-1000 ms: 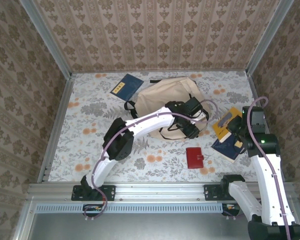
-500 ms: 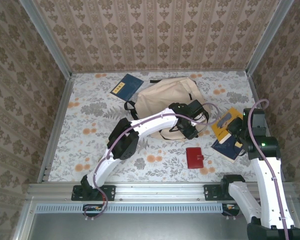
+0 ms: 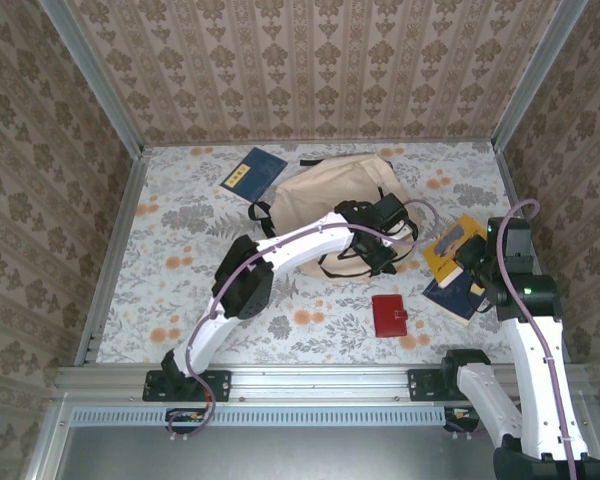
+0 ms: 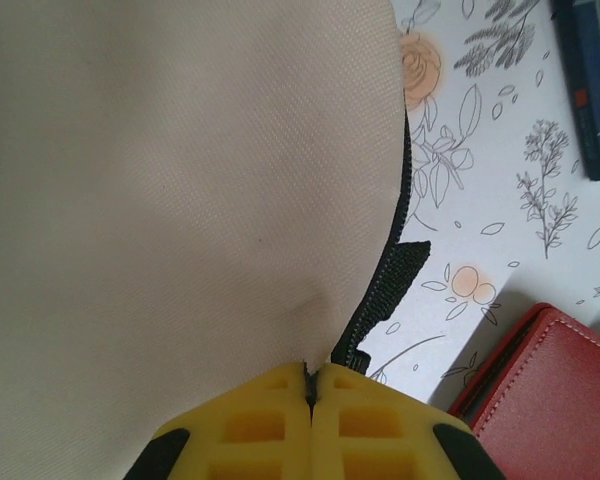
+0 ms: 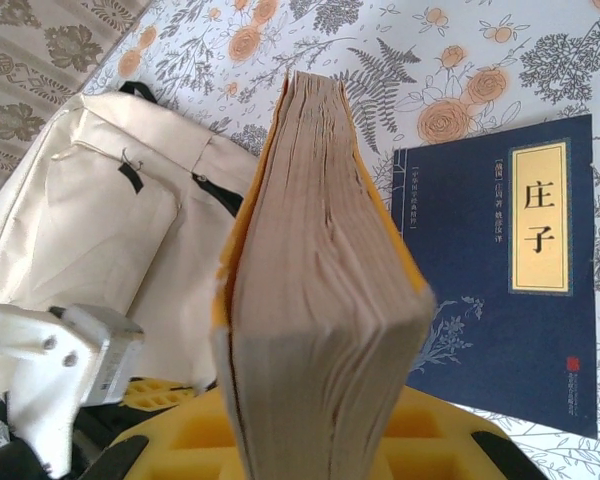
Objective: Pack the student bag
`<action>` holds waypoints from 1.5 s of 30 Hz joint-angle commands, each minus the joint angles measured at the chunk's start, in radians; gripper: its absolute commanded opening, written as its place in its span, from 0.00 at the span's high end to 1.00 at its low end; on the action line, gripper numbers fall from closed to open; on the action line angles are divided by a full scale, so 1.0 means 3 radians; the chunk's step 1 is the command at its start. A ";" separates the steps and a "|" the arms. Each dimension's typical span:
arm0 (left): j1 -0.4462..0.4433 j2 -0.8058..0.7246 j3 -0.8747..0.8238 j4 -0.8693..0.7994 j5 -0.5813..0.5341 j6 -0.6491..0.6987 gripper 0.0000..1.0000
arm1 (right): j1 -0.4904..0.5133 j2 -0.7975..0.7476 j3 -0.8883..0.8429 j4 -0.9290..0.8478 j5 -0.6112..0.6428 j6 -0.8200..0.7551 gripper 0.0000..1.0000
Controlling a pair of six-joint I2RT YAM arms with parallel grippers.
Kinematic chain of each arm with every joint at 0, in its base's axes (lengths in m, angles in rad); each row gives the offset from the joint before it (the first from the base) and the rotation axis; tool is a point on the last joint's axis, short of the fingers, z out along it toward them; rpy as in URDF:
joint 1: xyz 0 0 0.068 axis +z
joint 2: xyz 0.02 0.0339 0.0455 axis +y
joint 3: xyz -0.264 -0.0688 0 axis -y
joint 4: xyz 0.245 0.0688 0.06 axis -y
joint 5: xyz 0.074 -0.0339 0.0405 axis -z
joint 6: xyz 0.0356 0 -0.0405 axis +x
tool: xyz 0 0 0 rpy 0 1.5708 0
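Gripping the student bag (image 3: 325, 195), lying far-centre, by its near zipper edge in the closed left gripper (image 4: 310, 385), we have only just taken hold; the right gripper (image 5: 315, 430) clamps a yellow book (image 5: 310, 250).

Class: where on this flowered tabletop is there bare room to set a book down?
Bare: left side, between grey wall rail and white left arm; far right corner beyond beige fabric backpack. Crowded: near right, around red wallet and dark blue book.

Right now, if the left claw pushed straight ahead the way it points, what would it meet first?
The student bag: the left claw is shut right at its zippered edge, so beige fabric likely comes first.
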 commanded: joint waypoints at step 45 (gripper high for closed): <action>0.0511 -0.1472 -0.0442 0.1158 -0.0027 -0.0733 1.00 | 0.1133 0.2618 -0.0646 0.4486 -0.0438 0.1760 0.91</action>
